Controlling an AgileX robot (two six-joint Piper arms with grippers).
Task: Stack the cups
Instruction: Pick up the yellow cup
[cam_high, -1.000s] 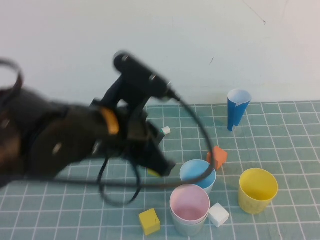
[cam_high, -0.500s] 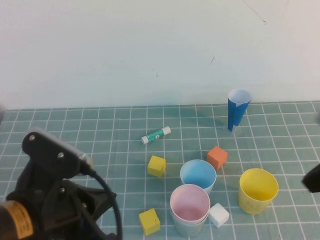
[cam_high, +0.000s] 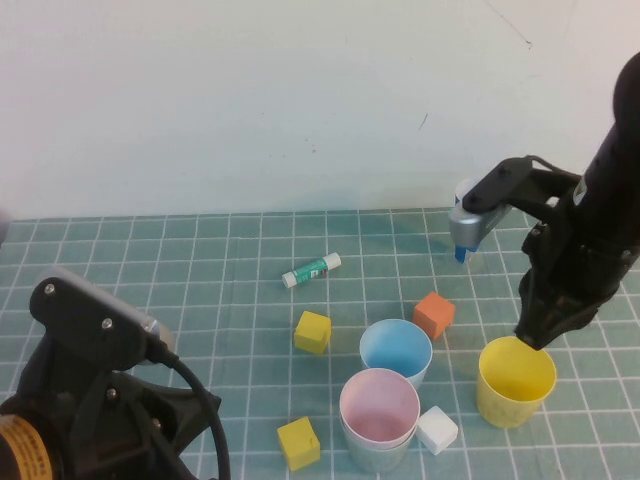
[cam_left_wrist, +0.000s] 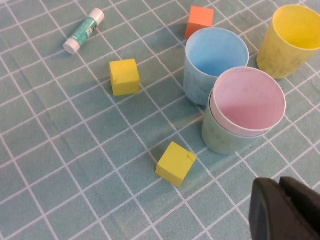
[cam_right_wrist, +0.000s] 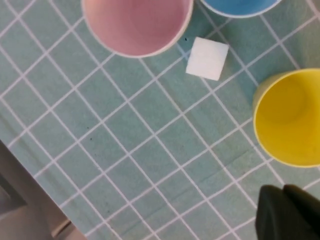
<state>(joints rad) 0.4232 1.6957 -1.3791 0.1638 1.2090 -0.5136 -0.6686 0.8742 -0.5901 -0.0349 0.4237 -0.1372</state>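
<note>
The pink cup (cam_high: 379, 406) sits nested in the pale green cup (cam_high: 378, 455) at the front middle of the mat. The light blue cup (cam_high: 396, 350) stands just behind them, and the yellow cup (cam_high: 515, 380) stands to the right. My right gripper (cam_high: 530, 338) hangs over the yellow cup's far rim. In the right wrist view it (cam_right_wrist: 283, 192) is shut and empty beside the yellow cup (cam_right_wrist: 292, 117). My left gripper (cam_left_wrist: 279, 186) is shut and empty, high at the front left, short of the pink cup (cam_left_wrist: 248, 102) and the pale green cup (cam_left_wrist: 225, 140).
Two yellow cubes (cam_high: 312, 331) (cam_high: 299, 442), an orange cube (cam_high: 433, 314) and a white cube (cam_high: 437, 429) lie around the cups. A glue stick (cam_high: 311, 270) lies further back. A dark-blue paper cone (cam_high: 462, 242) stands at the back right, partly behind my right arm.
My left arm has pulled back from over the middle of the mat to the front left corner. My right arm has come in from the right to above the yellow cup.
</note>
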